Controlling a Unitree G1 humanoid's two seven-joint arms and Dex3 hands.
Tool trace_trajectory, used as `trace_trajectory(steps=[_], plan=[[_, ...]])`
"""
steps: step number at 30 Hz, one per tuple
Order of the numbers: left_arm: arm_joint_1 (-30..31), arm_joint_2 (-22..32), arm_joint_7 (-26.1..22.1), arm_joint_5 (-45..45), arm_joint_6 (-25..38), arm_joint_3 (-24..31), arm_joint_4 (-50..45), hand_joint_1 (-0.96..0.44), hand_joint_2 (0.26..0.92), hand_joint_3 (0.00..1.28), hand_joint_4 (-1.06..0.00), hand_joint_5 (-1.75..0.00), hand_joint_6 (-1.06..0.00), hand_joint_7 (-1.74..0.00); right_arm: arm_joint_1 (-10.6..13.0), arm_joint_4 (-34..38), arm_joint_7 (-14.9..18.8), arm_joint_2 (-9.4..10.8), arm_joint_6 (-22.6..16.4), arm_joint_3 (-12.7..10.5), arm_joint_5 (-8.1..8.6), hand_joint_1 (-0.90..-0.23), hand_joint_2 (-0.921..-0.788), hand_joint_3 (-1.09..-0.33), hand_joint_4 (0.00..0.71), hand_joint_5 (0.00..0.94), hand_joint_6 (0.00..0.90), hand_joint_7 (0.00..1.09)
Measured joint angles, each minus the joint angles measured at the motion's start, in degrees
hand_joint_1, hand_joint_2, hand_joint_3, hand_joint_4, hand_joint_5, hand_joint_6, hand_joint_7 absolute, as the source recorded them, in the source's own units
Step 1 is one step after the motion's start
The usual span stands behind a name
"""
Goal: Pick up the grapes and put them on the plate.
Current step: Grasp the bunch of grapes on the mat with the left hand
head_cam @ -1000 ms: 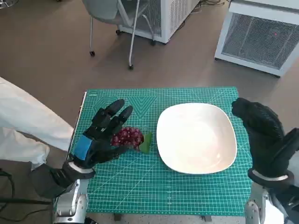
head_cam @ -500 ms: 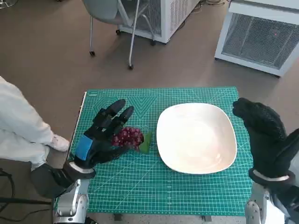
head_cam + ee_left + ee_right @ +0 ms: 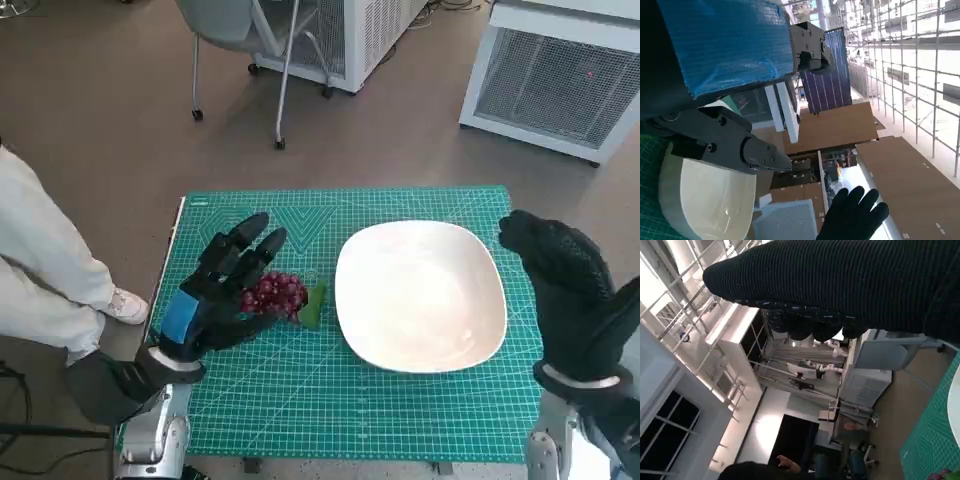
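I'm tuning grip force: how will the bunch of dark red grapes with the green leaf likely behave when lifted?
The bunch of dark red grapes looks lumpy and loosely clustered, so it will probably sag rather than stay rigid. Its round, glossy berries may slip or roll. The left hand is still above it, so a gentle cupping hold seems safer than a squeeze.

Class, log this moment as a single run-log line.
left hand: open above grapes, empty | right hand: raised beside plate | plate: bare | grapes: on mat
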Motion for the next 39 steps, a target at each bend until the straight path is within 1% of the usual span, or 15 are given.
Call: trace_trajectory(steps=[5, 7, 11, 14, 17, 20, 23, 29, 34, 39], plan=[[0.0, 0.1, 0.3, 0.5, 0.0, -0.2, -0.1, -0.25, 0.921, 0.04, -0.28, 0.00, -0.17, -0.37, 0.0, 0.0, 0.0, 0.0, -0.3, 0.0, -0.23, -0.462, -0.921, -0.536, 0.688, 0.012, 0.333, 0.70], [0.0, 0.2, 1.2, 2.2, -0.4, -0.3, -0.3, -0.26, 0.921, 0.03, -0.28, 0.00, -0.17, -0.36, 0.0, 0.0, 0.0, 0.0, -0.5, 0.0, -0.38, -0.462, -0.921, -0.536, 0.687, 0.011, 0.333, 0.70], [0.0, 1.8, 5.2, 10.4, -1.9, -0.9, -1.1, -0.30, 0.907, 0.01, -0.25, 0.00, -0.20, -0.25, 0.0, 0.0, 0.0, 0.0, -0.6, 0.0, -0.43, -0.463, -0.921, -0.535, 0.687, 0.011, 0.334, 0.70], [0.0, 3.8, 8.6, 18.0, -2.0, -1.2, -2.4, -0.32, 0.872, 0.00, -0.21, 0.00, -0.23, -0.15, -0.1, 0.0, 0.0, 0.0, -0.6, 0.0, -0.41, -0.463, -0.921, -0.534, 0.688, 0.011, 0.335, 0.70], [0.1, 5.7, 11.5, 25.4, -0.8, -1.6, -4.7, -0.33, 0.829, 0.00, -0.16, 0.00, -0.24, -0.09, -0.1, 0.0, 0.0, 0.0, -0.7, -0.1, -0.40, -0.463, -0.921, -0.534, 0.688, 0.011, 0.335, 0.70], [0.1, 7.6, 13.5, 32.7, 1.5, -2.5, -7.8, -0.33, 0.795, 0.00, -0.13, 0.00, -0.25, -0.06, -0.1, 0.0, 0.0, 0.0, -0.8, -0.1, -0.40, -0.463, -0.921, -0.535, 0.687, 0.010, 0.336, 0.70], [-0.1, 9.4, 14.5, 40.0, 4.9, -4.1, -11.5, -0.34, 0.777, 0.00, -0.12, 0.00, -0.26, -0.05, -0.2, 0.0, 0.0, 0.0, -0.9, -0.1, -0.40, -0.463, -0.921, -0.535, 0.687, 0.010, 0.336, 0.70], [-1.4, 11.5, 14.9, 54.8, 13.3, -9.9, -17.3, -0.35, 0.756, 0.00, -0.11, 0.00, -0.28, -0.03, -0.3, 0.5, 0.1, -0.1, -0.9, -0.1, -0.35, -0.463, -0.921, -0.535, 0.686, 0.009, 0.336, 0.69], [-3.5, 11.4, 15.7, 65.0, 19.2, -15.8, -17.9, -0.36, 0.748, 0.00, -0.12, 0.00, -0.29, -0.03, -0.5, 1.1, 0.5, -0.1, -0.9, -0.1, -0.08, -0.459, -0.921, -0.534, 0.687, 0.009, 0.338, 0.69], [-6.1, 10.9, 15.5, 70.9, 24.1, -20.6, -15.9, -0.37, 0.747, 0.00, -0.12, 0.00, -0.29, -0.02, -0.5, 1.3, 0.7, -0.2, -1.0, -0.1, 0.10, -0.455, -0.921, -0.533, 0.687, 0.009, 0.339, 0.69]])
